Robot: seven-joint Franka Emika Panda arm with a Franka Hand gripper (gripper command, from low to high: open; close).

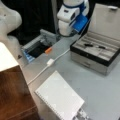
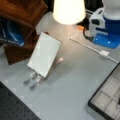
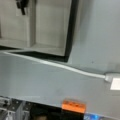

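Wrist view: white cable point(image 3: 62, 66) skirts open case point(image 3: 70, 32); pincer unseen.

No text, label, brand, number or sign can be read anywhere. The orange tag point(image 3: 73, 106) at the near edge of the table in the wrist view shows no legible marking, the white notebook point(image 1: 59, 98) has a plain cover, and the open case point(image 1: 97, 50) on the right carries no lettering that can be made out. The gripper is in view.
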